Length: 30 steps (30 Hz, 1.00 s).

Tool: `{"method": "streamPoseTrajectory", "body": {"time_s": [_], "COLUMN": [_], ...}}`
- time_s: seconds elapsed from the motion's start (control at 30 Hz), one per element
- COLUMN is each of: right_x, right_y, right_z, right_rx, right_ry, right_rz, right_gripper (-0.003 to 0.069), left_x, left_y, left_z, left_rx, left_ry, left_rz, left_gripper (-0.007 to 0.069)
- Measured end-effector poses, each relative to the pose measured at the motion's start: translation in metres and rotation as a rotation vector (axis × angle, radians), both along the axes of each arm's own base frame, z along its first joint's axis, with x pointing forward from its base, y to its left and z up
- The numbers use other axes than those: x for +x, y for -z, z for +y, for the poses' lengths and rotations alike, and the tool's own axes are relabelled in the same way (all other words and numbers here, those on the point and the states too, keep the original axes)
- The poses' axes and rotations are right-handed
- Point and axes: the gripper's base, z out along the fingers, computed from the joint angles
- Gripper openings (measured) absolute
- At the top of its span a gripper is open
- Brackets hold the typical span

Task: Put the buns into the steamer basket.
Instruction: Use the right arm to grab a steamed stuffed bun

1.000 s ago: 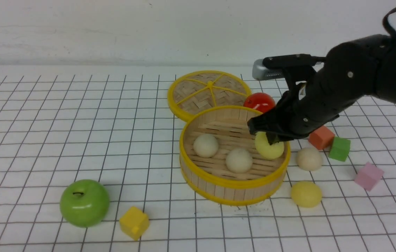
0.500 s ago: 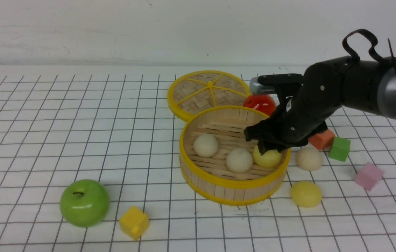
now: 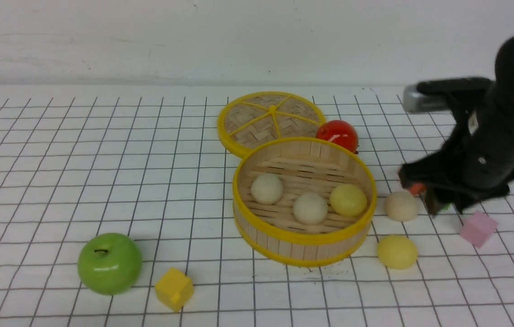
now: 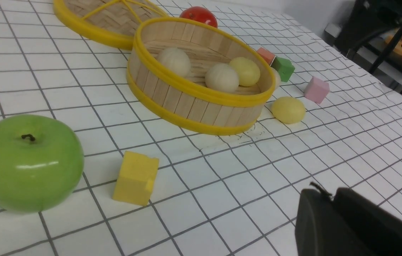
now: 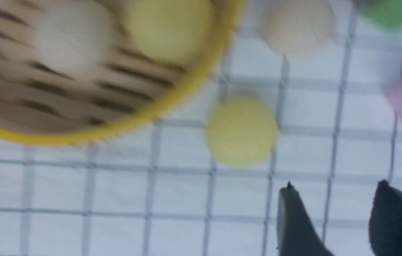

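Seen from my remote station, the bamboo steamer basket (image 3: 304,250) stands mid-desk (image 3: 102,159) on the gridded sheet with three buns on its slatted floor. A cream-white bun (image 3: 267,188) sits toward the left, a second cream-white bun (image 3: 310,208) nearer the front, and a pale yellow bun (image 3: 348,200) just beside that one, by the right wall. Two more lie outside on the desk, to the basket's right: a third cream-white bun (image 3: 401,205) near the rim and a second pale yellow bun (image 3: 397,251) closer to me. The flat woven lid (image 3: 271,119) lies behind the basket, its near edge hidden by the basket's far wall, with a glossy red fruit (image 3: 337,134) beside it. A green apple (image 3: 110,263) and a yellow cube (image 3: 174,289) rest well apart to the front left; a pink cube (image 3: 478,228) sits far right. My right tool (image 5: 336,192), blurred, hangs above the desk just right of the loose cream-white bun, covering most of an orange cube (image 4: 266,55) and a green cube (image 4: 283,68). Its fingers are parted and empty, with bare grid showing between them. My left tool (image 4: 333,199) shows only in its own wrist camera, low at the near side, fingers pressed together on nothing.
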Motion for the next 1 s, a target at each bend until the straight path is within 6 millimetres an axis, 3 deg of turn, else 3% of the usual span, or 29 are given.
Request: {"method": "streamPoseTrajectory", "body": {"time_s": [0.13,0.6,1.0], "right_x": [-0.002,0.023,0.031], "right_y": [0.031,0.064,0.082], "right_z": [-0.002,0.015,0.014], "right_rx": [0.030,0.150,0.097], "right_ry": [0.024,0.021,-0.024], "right_rz": [-0.001,-0.074,-0.074], "right_gripper": [0.0268,0.0266,0.0266], "left_x": [0.000,0.000,0.000], "left_y": [0.000,0.000,0.000], "left_z": [0.000,0.000,0.000], "left_rx": [0.000,0.000,0.000], "left_ry": [0.000,0.000,0.000], "left_rz": [0.000,0.000,0.000], "left_gripper": [0.0061,0.0065,0.0073]}}
